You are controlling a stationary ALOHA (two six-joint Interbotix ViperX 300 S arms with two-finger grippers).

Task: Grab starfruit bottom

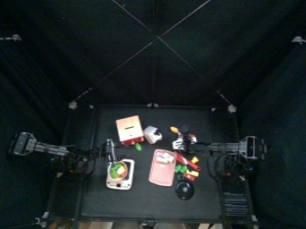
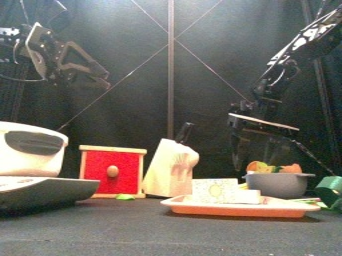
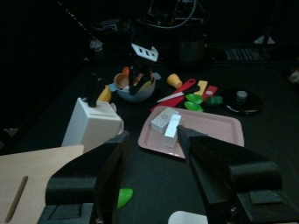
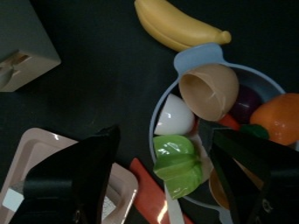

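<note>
We hover our right fingers (image 4: 163, 179), spread wide, above the ridged green starfruit (image 4: 177, 164) in the grey bowl (image 4: 239, 74). Next we descend and clamp its lower end. Left fingers (image 3: 155, 175) wide too.

The starfruit (image 4: 176, 162) is a glossy yellow-green piece with rounded lobes and ridges. It lies inside a grey-blue bowl (image 4: 201, 59), against the bowl's wall, touching a white egg-like piece (image 4: 174, 115) and close beside a tan shell-shaped piece (image 4: 208, 90). My right tool (image 4: 166, 175) hangs directly above it, jaws spread wide.
</note>
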